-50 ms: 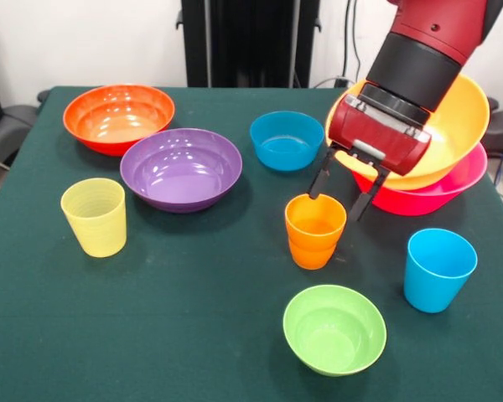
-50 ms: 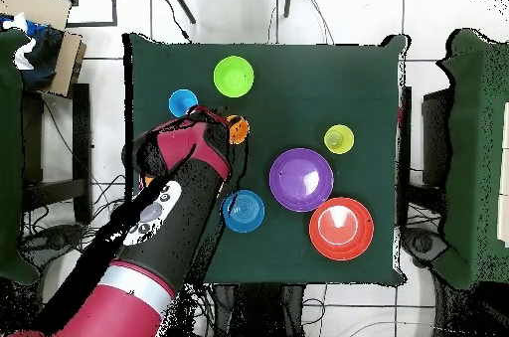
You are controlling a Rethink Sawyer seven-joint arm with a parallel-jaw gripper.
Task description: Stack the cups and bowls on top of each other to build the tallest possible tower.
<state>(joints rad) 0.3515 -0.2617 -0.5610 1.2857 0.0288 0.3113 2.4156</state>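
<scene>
An orange cup (image 1: 315, 231) (image 2: 237, 131) stands upright at mid-table; a seam rings its lower half. My gripper (image 1: 335, 205) (image 2: 221, 120) hangs open just over the cup's far rim, one finger (image 1: 318, 180) over the rim and the other at its right side; whether they touch it I cannot tell. The large yellow bowl (image 1: 457, 117) sits tilted in the hot pink bowl (image 1: 440, 199), partly hidden behind the arm. Standing alone are the red-orange bowl (image 1: 117, 117) (image 2: 341, 228), purple bowl (image 1: 181, 168) (image 2: 301, 179), blue bowl (image 1: 287, 140) (image 2: 243, 211), lime green bowl (image 1: 334, 328) (image 2: 233, 76), ribbed pale yellow cup (image 1: 94, 216) (image 2: 339, 139) and sky blue cup (image 1: 438, 269) (image 2: 182, 102).
The dark green table (image 1: 193, 318) carries everything. In the overhead view the arm covers the two stacked large bowls. Black stands and cables rise behind the table's far edge.
</scene>
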